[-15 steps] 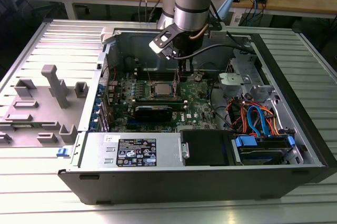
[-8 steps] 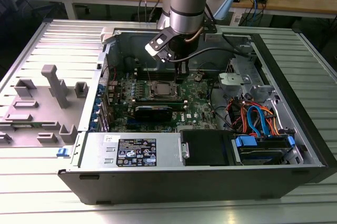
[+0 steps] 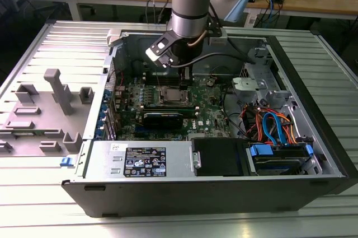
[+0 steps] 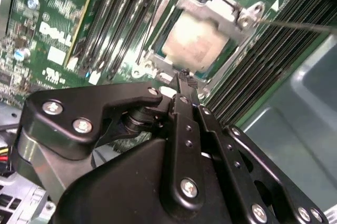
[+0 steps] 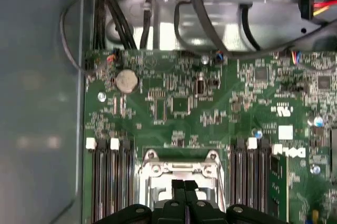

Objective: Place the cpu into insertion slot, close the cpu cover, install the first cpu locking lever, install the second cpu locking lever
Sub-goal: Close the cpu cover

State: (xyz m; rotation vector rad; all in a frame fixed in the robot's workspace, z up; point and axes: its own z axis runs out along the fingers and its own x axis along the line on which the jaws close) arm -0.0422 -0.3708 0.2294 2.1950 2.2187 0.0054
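Vertically, end effector point(image 4: 184, 78) over cpu point(image 4: 192, 39).

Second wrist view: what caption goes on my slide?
Shut gripper poised above the cpu, framed by the cpu cover.

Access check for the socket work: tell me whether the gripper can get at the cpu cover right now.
Likely yes. The gripper, fingers shut, hangs close over the cpu cover, which lies around the cpu, and nothing stands between them.
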